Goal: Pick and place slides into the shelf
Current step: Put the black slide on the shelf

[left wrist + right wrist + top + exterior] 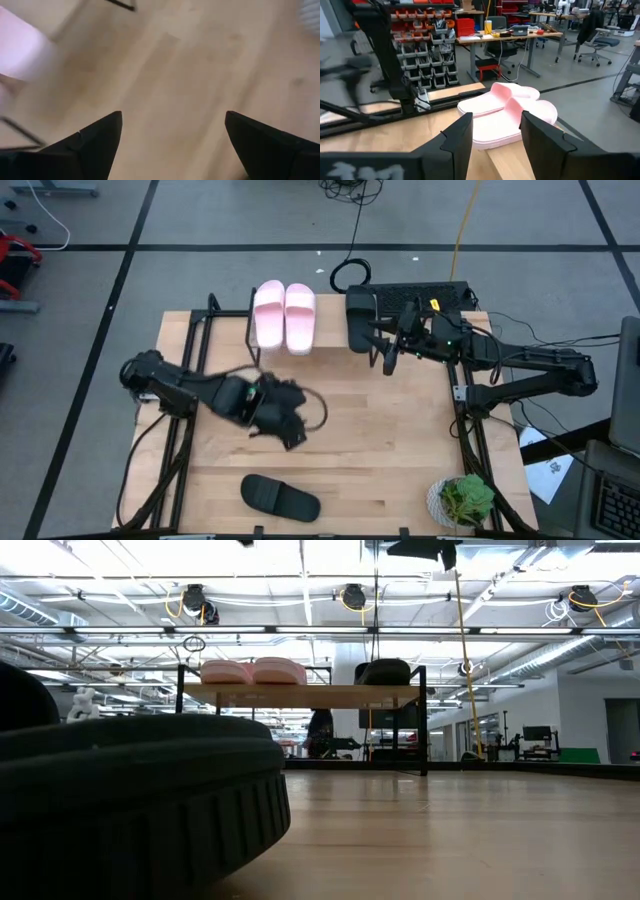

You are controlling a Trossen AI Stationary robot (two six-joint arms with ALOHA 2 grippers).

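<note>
A: Where do we stand? We count three slides on the shelf [330, 352] at the upper middle of the overhead frame: the pink pair [285, 315] side by side, and one black slide [359, 320] just right of them.

B: So the last black slide [281, 498] is ours to fetch. It lies flat on the table [400, 450] at the lower middle of the frame, long axis running left to right, slightly tilted.

A: Which arm do we send?

B: The left gripper [283, 420] sits mid-frame, directly above that slide in the picture and far nearer. Its fingers [95, 142] are spread wide with only bare wood between them, so it holds nothing.

A: And the right gripper [392, 348]?

B: Up by the shelf, beside the shelved black slide, its jaws parted and empty. We judge the left should drop toward the lower edge and straddle the slide across its narrow width.
</note>
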